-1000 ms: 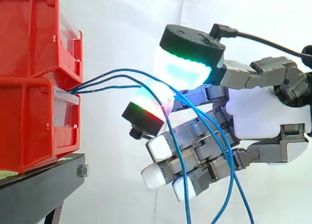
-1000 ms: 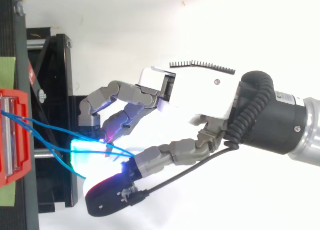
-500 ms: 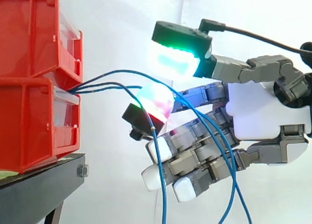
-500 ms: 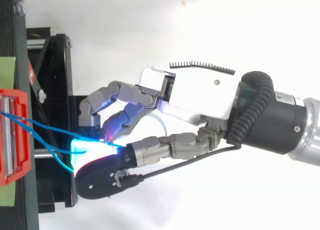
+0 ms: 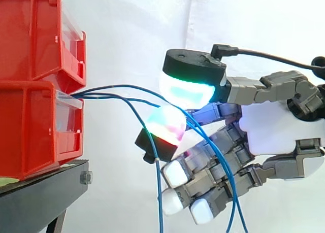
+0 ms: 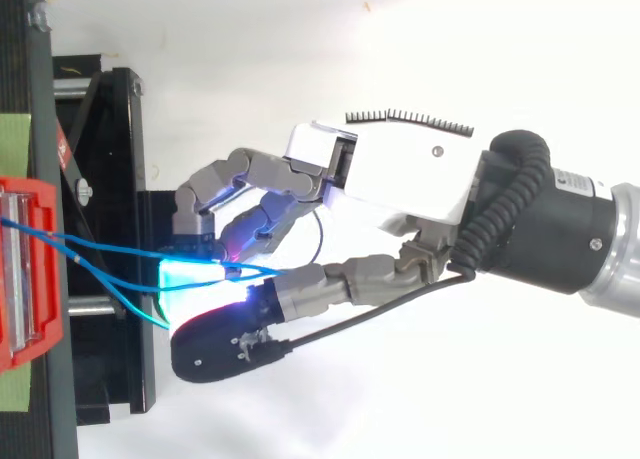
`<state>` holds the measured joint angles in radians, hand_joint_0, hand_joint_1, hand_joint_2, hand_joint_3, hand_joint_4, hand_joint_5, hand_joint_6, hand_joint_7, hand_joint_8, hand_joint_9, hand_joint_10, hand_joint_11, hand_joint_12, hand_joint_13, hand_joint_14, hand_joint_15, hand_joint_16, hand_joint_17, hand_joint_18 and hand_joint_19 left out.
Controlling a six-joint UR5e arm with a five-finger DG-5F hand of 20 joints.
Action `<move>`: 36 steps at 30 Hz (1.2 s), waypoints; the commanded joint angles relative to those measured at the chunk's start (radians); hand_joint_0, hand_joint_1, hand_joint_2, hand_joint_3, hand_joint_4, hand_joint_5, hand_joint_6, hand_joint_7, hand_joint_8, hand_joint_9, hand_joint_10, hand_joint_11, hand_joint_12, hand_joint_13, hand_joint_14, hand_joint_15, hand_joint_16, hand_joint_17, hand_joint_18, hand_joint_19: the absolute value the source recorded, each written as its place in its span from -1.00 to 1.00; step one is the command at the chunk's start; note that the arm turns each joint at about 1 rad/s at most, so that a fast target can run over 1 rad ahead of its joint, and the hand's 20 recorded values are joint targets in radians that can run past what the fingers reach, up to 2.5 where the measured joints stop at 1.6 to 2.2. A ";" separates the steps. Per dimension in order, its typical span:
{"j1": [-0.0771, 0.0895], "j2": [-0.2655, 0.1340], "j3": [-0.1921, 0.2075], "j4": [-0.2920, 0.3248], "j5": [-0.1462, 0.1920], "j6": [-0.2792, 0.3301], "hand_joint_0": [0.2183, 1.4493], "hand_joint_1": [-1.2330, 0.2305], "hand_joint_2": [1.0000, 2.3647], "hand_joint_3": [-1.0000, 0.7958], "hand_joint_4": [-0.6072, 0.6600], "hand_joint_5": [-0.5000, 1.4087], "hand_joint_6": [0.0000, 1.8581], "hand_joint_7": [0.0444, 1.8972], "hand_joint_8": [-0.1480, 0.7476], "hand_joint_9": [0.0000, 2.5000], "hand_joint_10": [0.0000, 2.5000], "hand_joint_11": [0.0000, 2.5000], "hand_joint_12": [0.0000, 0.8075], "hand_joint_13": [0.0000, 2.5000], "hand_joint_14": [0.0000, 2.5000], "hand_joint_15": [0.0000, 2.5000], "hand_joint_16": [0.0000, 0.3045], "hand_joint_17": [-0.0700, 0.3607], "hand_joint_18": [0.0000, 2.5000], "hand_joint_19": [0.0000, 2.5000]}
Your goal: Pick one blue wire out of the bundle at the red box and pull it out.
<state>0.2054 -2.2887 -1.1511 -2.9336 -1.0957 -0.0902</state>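
A white curtain (image 5: 127, 30) hangs behind the red bins (image 5: 30, 126). The bins are stacked one on the other, and under them stands a black stand (image 5: 40, 197). In the side view the arm (image 6: 560, 229) reaches in toward the open fronts of the bins from the far edge, its wrist well apart from them.

The hand (image 5: 274, 126) is held level with the lower bin, palm turned side-on and fingers pointing at the bins, with the tips near the fronts but clear of them. The thumb lies uppermost, about level with the seam between the two bins. Its black-backed pad (image 5: 188, 88) glows green and cyan and faces down. Just under it, one finger stretches toward the bins with its pad (image 5: 165, 124) glowing red, green and magenta and facing up at the thumb. The remaining fingers (image 5: 175, 173) are curled in below, white pads toward the bins.

The blue wires (image 5: 86, 93) come out at the clear front of the lower bin, where it meets the upper one. They run away from the bins in a shallow arc to the hand. There the thumb and the stretched finger pinch them between their pads, though how many strands sit in the pinch cannot be told. Beyond the pinch, strands drape over the curled fingers and hang down. One more strand drops on the bins' side of the hand.
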 commanded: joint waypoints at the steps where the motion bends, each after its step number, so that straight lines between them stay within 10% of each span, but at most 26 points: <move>1: -0.003 0.000 -0.001 -0.009 0.002 -0.026 -0.45 -0.18 -0.99 -0.37 0.22 -0.65 -0.05 0.04 0.10 -0.25 -0.99 -0.52 0.06 -0.37 -0.99 -0.63 -0.61 -0.06 -0.43 -0.56; 36: -0.006 -0.003 -0.021 -0.042 0.093 -0.275 -0.44 -0.16 -0.99 -0.36 0.24 -0.65 -0.09 -0.04 0.10 -0.25 -0.99 -0.52 0.07 -0.36 -0.99 -0.63 -0.61 -0.06 -0.42 -0.55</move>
<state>0.1981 -2.2925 -1.1585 -2.9785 -1.0089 -0.3500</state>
